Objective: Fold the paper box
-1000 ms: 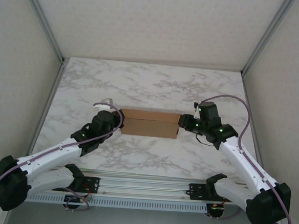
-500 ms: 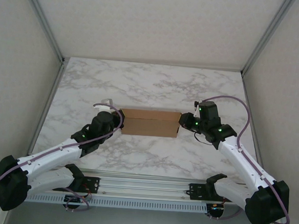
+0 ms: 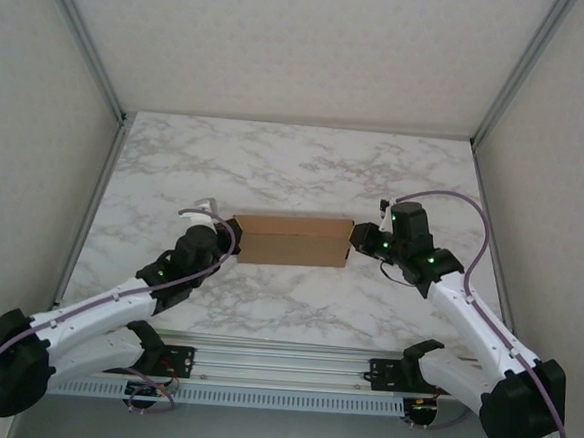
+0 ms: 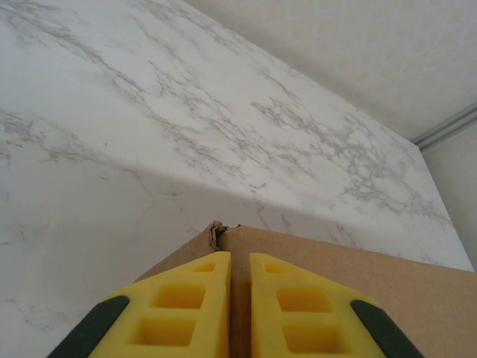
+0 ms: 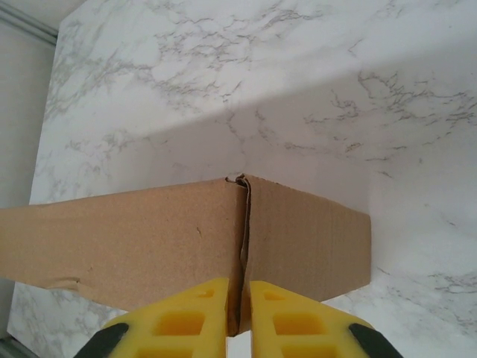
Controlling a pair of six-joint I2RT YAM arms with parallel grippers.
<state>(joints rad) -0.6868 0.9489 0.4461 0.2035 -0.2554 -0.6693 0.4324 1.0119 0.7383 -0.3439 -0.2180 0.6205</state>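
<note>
Paper box (image 3: 293, 241): one, clamped at either end by two grippers, left gripper (image 3: 233, 233) and right gripper (image 3: 355, 240).

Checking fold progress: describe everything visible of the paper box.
The paper box is plain brown, unprinted thin cardboard, folded into a long narrow shape crosswise over the middle of the table. Panels meet at a seam at each end, frayed at the left. The left gripper pinches one end, the right gripper the other.
</note>
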